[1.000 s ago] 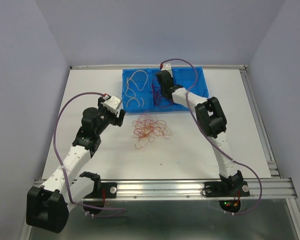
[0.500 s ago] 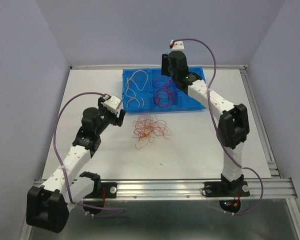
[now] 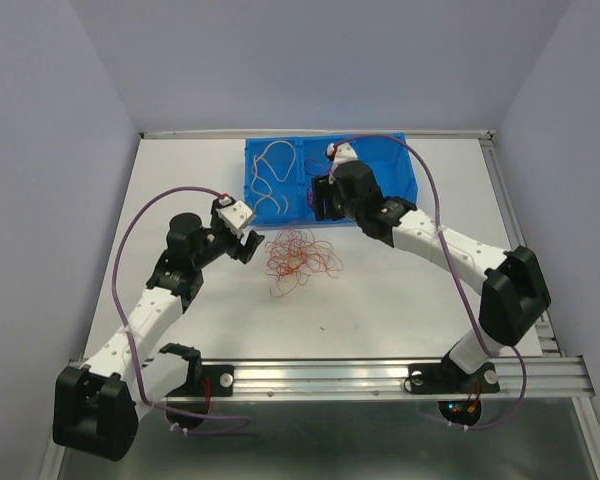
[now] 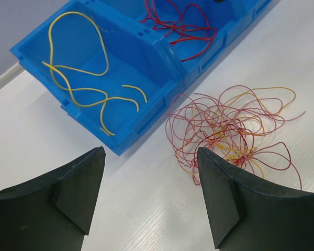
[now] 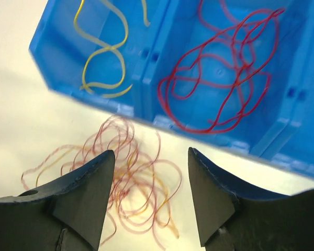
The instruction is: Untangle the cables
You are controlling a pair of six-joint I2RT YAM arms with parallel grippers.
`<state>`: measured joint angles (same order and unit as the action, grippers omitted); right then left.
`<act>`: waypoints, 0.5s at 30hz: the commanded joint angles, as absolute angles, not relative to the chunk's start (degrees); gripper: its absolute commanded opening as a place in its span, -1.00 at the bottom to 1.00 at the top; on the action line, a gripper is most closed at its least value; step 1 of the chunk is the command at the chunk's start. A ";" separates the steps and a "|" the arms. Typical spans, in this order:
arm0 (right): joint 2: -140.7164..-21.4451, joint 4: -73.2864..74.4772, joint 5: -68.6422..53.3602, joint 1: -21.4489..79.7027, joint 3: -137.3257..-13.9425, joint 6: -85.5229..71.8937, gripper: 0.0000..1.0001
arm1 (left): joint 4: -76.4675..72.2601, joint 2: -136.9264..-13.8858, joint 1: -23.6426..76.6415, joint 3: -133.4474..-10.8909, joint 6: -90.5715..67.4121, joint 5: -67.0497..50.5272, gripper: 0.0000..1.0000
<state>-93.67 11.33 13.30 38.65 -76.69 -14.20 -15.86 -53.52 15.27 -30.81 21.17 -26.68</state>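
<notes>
Cables (image 3: 300,258) form a red-and-orange tangle on the worktop (image 3: 380,300), just in front of a blue bin (image 3: 400,178). At left, the left hand (image 4: 149,152) hovers spread and empty near the tangle, apparently poised to pick. The bin's left compartment holds cream strands (image 3: 268,172), its middle one dark red strands (image 4: 188,34), seemingly sorted by colour. The right hand (image 5: 149,154) hangs spread and empty above the bin's front edge.

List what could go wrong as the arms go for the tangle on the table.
1. The tangle is one knot of crossing loops; pulling one cable may drag the whole clump.
2. The right gripper hangs open over the bin's near wall and might hit it or snag the red cables inside.
3. The left gripper, open too, faces the same tangle, so the two could collide.
</notes>
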 commanded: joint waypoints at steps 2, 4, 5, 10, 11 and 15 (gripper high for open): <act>-87.46 10.99 9.58 41.83 -68.92 -16.08 0.29 | -13.02 -55.02 15.12 -34.36 25.40 -35.14 0.64; -86.49 11.07 10.72 42.27 -65.06 -16.43 0.29 | -12.75 -55.46 15.64 -34.28 26.10 -35.16 0.64; -85.96 11.07 11.42 42.28 -63.65 -16.96 0.29 | -12.74 -55.63 15.73 -34.28 26.28 -34.81 0.64; -87.97 12.74 13.72 42.28 -59.24 -18.28 0.15 | -12.74 -57.04 16.35 -34.45 26.72 -34.10 0.64; -88.41 13.09 13.28 42.28 -59.15 -18.28 0.15 | -12.74 -57.22 16.35 -34.54 26.72 -33.93 0.64; -90.52 14.68 14.15 42.28 -59.76 -17.84 0.15 | -12.74 -57.39 16.52 -34.63 26.81 -33.40 0.63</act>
